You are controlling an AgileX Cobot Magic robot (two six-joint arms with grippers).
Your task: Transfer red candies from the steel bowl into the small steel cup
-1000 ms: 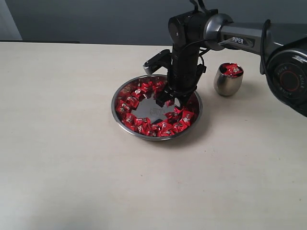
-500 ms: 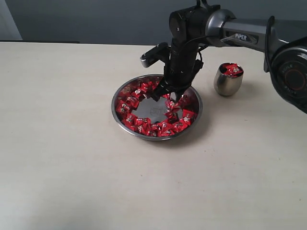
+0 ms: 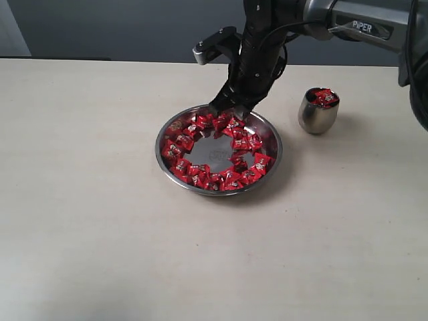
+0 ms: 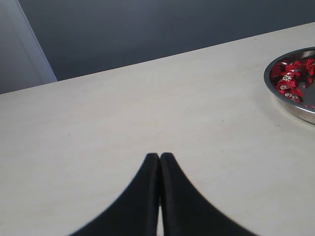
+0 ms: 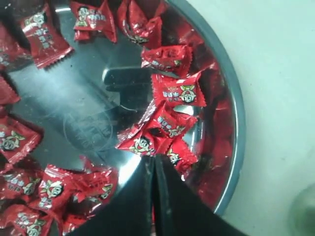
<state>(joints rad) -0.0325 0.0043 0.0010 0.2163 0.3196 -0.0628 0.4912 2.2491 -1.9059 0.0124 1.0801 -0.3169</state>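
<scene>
Red candies (image 3: 182, 144) lie in a ring round the inner wall of the steel bowl (image 3: 212, 152), thickest from 6 to 10 o'clock, and leave the flat middle of the dish bare and mirror-bright. The bowl sits near the centre of the pale counter (image 3: 100, 234). More red wrappers are heaped at the mouth of the small steel cup (image 3: 314, 117), which stands upright on the counter at about 2 o'clock from the bowl, near it but not touching.

The right claw (image 3: 231, 112) hangs tilted over the bowl's rim at 12 o'clock, well above the sweets there. Its wrist view shows the two dark fingers clenched tip to tip over a cluster of wrappers beside the rim. Whether a sweet is pinched between them cannot be told.

The left claw (image 4: 159, 160) is also clenched, fingers pressed together with nothing in them. It is over bare counter, well apart from the bowl, whose rim only edges into its wrist view.
</scene>
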